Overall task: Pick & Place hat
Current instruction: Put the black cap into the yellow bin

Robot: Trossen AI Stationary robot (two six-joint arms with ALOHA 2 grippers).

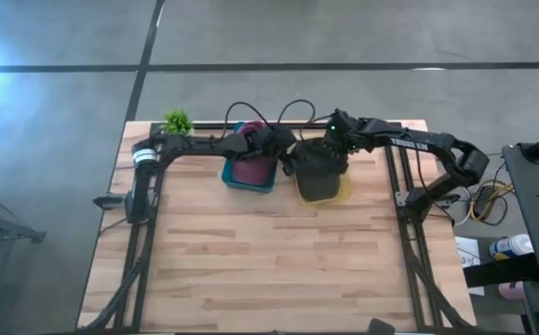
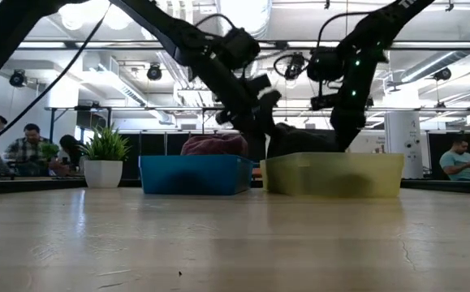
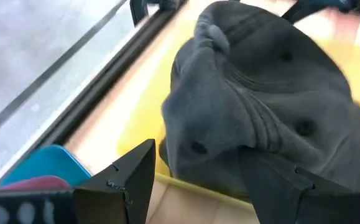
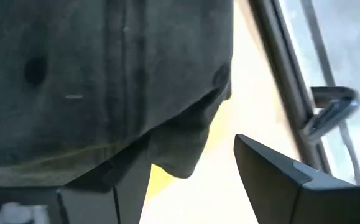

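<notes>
Wooden tabletop (image 1: 278,261) is bare across its whole near half, so I have open room on that side; everything sits crowded along the far edge. From left to right along that edge I see a small potted plant (image 1: 177,122), a blue bin (image 1: 248,177) holding a maroon hat (image 1: 250,168), and a yellow bin (image 1: 342,194) just beside it. Both bins lie close to the dark frame rail at the table's far edge.

Dark grey hat (image 1: 317,171) lies in the yellow bin, filling most of it and bulging above its rim in the low view. Overhead, its long axis runs from the far edge toward the near one. I cannot tell which end is the brim.

Left gripper (image 1: 288,152) reaches over the blue bin to the hat's left edge. Its fingers (image 3: 127,180) stand spread, one on either side of the hat's rim, not clamped. Right gripper (image 1: 339,140) hangs over the hat's right side, fingers (image 4: 279,174) apart, the hat's edge between them.
</notes>
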